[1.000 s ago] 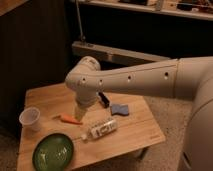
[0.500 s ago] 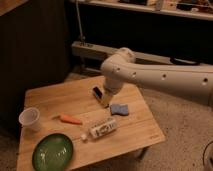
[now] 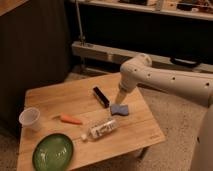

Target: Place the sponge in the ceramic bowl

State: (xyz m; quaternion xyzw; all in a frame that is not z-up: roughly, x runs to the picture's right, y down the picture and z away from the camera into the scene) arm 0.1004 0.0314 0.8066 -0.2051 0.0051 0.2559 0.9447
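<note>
The light-blue sponge (image 3: 120, 109) lies on the wooden table (image 3: 75, 95), right of centre. My gripper (image 3: 121, 100) hangs straight above it at the end of the white arm, well clear of its top. The green ceramic bowl (image 3: 53, 151) sits at the table's front left corner, far from the sponge, with nothing in it.
A black rectangular block (image 3: 101, 96) lies just left of the sponge. A white bottle (image 3: 102, 129) lies on its side near the table's middle front, an orange carrot (image 3: 70, 119) to its left, and a white plastic cup (image 3: 30, 119) at the left edge.
The arm has swung from the table's left middle to the right. It now reaches down over the sponge. The objects on the table have not moved.
</note>
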